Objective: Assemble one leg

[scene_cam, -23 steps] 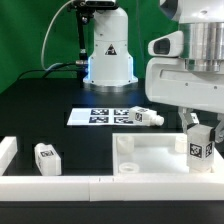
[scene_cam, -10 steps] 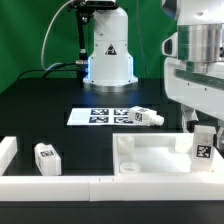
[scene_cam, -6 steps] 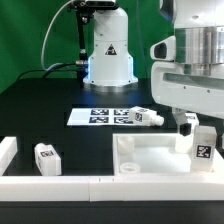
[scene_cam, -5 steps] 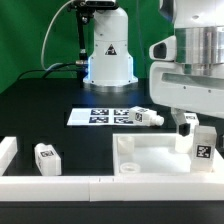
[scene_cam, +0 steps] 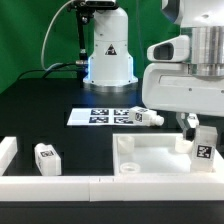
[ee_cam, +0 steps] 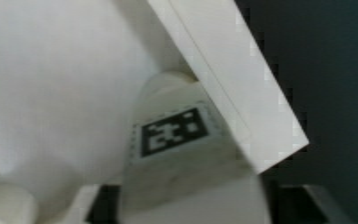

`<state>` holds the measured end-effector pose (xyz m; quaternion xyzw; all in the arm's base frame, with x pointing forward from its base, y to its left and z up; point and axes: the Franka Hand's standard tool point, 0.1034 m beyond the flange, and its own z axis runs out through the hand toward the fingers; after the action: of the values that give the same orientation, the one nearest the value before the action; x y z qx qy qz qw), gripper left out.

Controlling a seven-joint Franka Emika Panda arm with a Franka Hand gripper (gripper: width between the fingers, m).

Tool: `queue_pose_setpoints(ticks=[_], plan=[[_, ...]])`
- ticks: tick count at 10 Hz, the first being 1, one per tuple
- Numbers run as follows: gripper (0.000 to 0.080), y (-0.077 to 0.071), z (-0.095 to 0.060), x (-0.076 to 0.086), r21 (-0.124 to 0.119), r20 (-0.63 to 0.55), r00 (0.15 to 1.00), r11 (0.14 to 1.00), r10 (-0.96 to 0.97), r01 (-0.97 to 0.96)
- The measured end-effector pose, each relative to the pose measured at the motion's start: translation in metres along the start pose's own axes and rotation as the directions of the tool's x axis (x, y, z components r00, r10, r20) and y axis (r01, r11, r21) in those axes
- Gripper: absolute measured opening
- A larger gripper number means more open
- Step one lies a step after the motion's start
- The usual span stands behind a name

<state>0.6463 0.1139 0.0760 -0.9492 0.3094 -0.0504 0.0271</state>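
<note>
Your hand (scene_cam: 195, 124) is around the leg (scene_cam: 203, 148) directly beneath it, long axis upright, standing on the tabletop (scene_cam: 150, 160) at its corner away from the bench's middle.

A tagged leg (scene_cam: 203, 147) stands upright in the tabletop's (scene_cam: 150, 156) corner (exterior view's right).

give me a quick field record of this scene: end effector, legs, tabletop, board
end effector: around an upright leg at the tabletop's corner on the exterior view's right; closure cannot be told
tabletop: white tray shape, lying on the black table
loose legs: one lying beside the marker board, one lying at the exterior view's left
marker board: flat on the table, behind the tabletop
</note>
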Motion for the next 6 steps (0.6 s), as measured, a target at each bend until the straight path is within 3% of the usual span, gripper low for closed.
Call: queue_pose_setpoints(ticks=[3,5,6], plan=[[0.0292,0.0054,0.0011,0.0029,-0.007,-0.004,0.961,0.961,0.278,-0.278],[0.0292,0.0086,0.0019,0.0026,-0.014,0.006,0.838,0.838,0.546,-0.546],[0.0292,0.0097,0.0022,0.0025,-0.014,0.02,0.718,0.718,0.696,-0.696]])
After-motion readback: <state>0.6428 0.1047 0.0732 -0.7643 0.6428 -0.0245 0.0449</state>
